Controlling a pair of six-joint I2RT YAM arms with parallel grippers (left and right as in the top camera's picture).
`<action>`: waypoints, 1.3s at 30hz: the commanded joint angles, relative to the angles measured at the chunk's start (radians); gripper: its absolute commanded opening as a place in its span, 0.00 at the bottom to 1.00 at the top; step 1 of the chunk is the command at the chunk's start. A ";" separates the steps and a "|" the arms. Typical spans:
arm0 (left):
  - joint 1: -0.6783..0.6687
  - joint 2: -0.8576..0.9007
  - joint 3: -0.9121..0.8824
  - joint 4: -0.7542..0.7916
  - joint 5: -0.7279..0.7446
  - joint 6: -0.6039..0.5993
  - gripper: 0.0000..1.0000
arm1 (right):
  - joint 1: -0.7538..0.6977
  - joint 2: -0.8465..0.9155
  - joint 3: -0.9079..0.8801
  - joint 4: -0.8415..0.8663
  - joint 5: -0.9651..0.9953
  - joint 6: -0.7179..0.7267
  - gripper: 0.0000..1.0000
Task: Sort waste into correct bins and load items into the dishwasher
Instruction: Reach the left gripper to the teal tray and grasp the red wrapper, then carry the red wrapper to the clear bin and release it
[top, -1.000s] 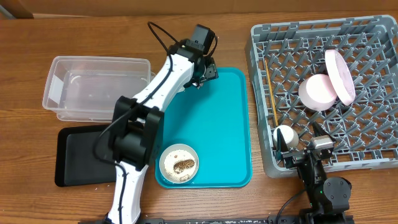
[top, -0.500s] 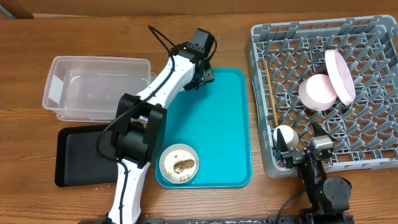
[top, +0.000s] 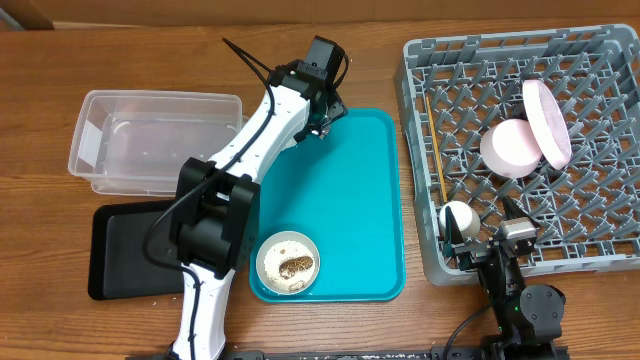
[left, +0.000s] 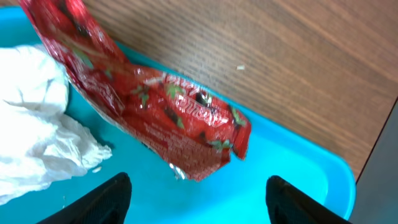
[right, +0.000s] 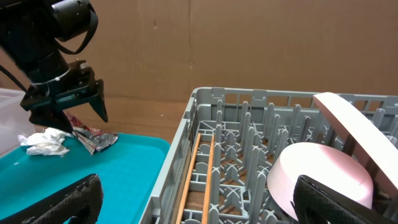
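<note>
My left gripper (left: 199, 202) is open and hovers low over the far left corner of the teal tray (top: 365, 210). Just ahead of its fingertips lie the red-and-silver wrapper (left: 168, 115) and the crumpled white tissue (left: 31, 130); it touches neither. A white bowl (top: 288, 263) with brown food scraps sits at the tray's near edge. The grey dish rack (top: 610, 50) holds the pale pink bowl (top: 508, 150), the plate (top: 548, 120) on edge, the white cup (top: 458, 217) and two chopsticks (top: 437, 150). My right gripper (right: 205, 205) is open and empty at the rack's front edge.
The clear plastic tub (top: 85, 135) stands left of the teal tray, and nothing shows inside it. The flat black tray (top: 120, 250) lies in front of it, partly under my left arm. Bare wooden table surrounds them.
My left gripper has shifted slightly toward the tray's far left corner. The right arm and the things in the rack have not moved.
</note>
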 joint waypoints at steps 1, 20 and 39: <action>0.001 0.019 0.000 0.007 -0.055 -0.035 0.70 | 0.001 -0.009 -0.010 0.005 0.009 -0.003 1.00; -0.010 0.087 0.004 -0.017 -0.011 0.101 0.04 | 0.001 -0.009 -0.010 0.005 0.009 -0.003 1.00; 0.054 -0.240 0.173 -0.509 -0.080 0.091 0.04 | 0.001 -0.009 -0.010 0.005 0.009 -0.003 1.00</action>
